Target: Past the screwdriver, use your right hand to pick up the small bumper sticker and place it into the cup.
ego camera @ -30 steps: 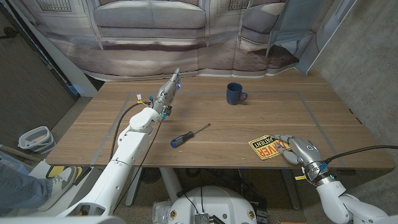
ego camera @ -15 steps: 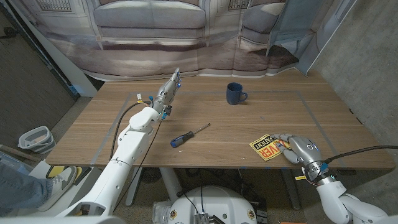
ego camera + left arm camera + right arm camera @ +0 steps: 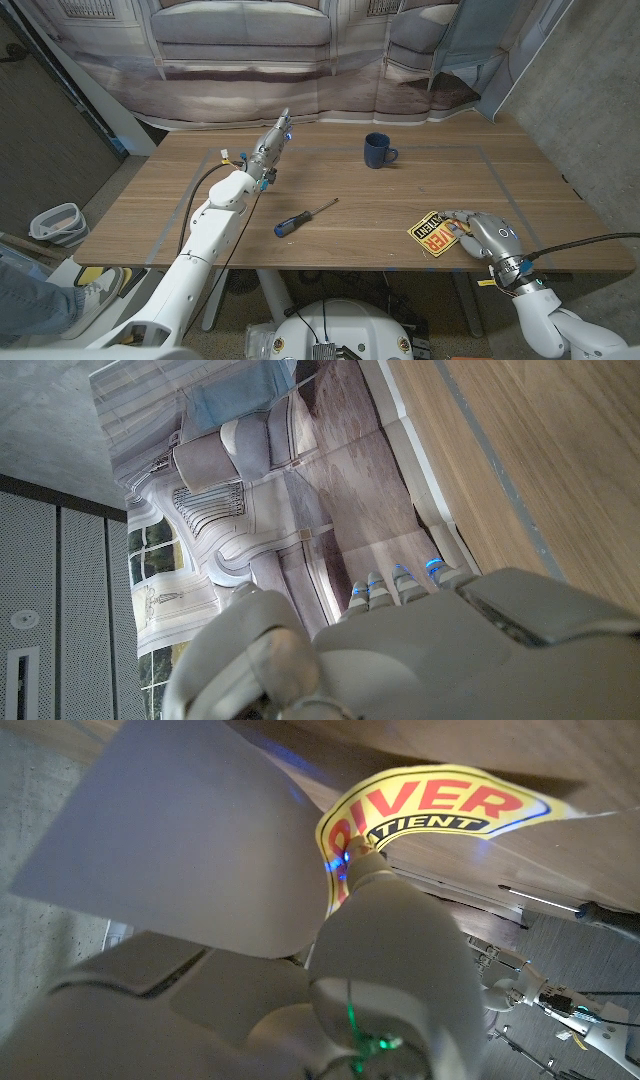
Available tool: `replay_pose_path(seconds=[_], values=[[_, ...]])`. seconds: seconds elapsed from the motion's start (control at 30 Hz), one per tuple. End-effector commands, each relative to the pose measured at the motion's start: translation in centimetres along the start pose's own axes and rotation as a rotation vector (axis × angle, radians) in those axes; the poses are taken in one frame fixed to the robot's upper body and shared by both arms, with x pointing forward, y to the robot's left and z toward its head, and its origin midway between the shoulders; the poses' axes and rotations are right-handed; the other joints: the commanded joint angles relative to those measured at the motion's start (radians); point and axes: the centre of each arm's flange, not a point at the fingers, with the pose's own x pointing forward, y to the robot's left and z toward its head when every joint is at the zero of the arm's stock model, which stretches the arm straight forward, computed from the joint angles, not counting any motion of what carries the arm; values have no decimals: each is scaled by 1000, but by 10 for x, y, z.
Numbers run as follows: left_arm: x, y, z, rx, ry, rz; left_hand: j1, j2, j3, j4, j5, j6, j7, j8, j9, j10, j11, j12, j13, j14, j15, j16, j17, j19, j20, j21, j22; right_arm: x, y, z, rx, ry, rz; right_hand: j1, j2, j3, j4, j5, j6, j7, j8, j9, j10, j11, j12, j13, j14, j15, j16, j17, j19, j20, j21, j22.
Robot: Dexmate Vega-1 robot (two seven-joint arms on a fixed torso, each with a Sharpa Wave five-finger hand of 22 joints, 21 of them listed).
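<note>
Near the table's front right edge, my right hand (image 3: pixel 484 237) pinches the small yellow bumper sticker (image 3: pixel 432 231) by its near side and holds it tilted up off the wood. In the right wrist view the sticker (image 3: pixel 440 800) bends over my right hand (image 3: pixel 380 950), red lettering on one side, white backing on the other. The dark blue cup (image 3: pixel 378 151) stands upright at the back middle, handle to the right. A blue-handled screwdriver (image 3: pixel 303 217) lies between the cup and the front edge. My left hand (image 3: pixel 270 148) stays at the back left, fingers straight and holding nothing; the left wrist view looks over my left hand (image 3: pixel 400 650).
A backdrop printed with a sofa (image 3: pixel 250 40) hangs behind the wooden table (image 3: pixel 200 205). A cable (image 3: pixel 590 243) trails from my right arm off the table's right edge. A grey bin (image 3: pixel 55 222) stands on the floor at the left.
My right hand has shifted slightly right and lifted the sticker, which now stands tilted instead of lying flat. The left arm, cup and screwdriver have not moved.
</note>
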Motion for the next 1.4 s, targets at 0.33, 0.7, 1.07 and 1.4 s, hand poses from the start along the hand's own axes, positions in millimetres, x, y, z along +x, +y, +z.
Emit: replay_pose_path(seconds=[0.33, 0.7, 1.07, 1.4], values=[[9, 3, -2, -11, -5, -9, 13, 5, -11, -1, -2, 0, -2, -3, 4, -3, 0, 0, 6, -7, 2, 0, 2, -2, 7, 2, 4, 3, -15, 6, 4, -3, -46, 20, 2, -33, 7, -2, 5, 0, -2, 9, 25, 4, -21, 24, 19, -115, -3, 33, -88, -143, 218, -80], [9, 8, 2, -4, -11, 1, 14, 6, -13, -1, -2, -1, -2, -3, 4, -5, 0, 0, 6, -7, 2, 1, 2, -3, 10, 2, 4, 8, -24, 12, 17, -14, -77, 23, 5, -33, 5, -4, 7, 1, -1, 10, 31, 9, -21, 26, 30, -117, 2, 37, -94, -141, 238, -83], [6, 10, 4, 1, -11, 5, 15, 7, -15, -1, -2, -1, -2, -3, 4, -3, 1, 1, 6, -7, 2, 1, 2, -3, 10, 2, 4, 11, -32, 15, 23, -28, -96, 26, 6, -32, 4, -5, 10, 1, 0, 11, 38, 7, -19, 27, 34, -117, 3, 40, -101, -140, 253, -85], [8, 8, 8, 5, -18, 0, 16, 8, -17, -1, -2, -1, -1, -3, 4, -4, 1, 0, 6, -7, 3, 0, 2, -3, 9, 2, 4, 11, -41, 19, 34, -37, -130, 29, 7, -32, 4, -8, 13, 1, 1, 13, 43, 5, -20, 30, 41, -117, 6, 46, -110, -138, 275, -87]])
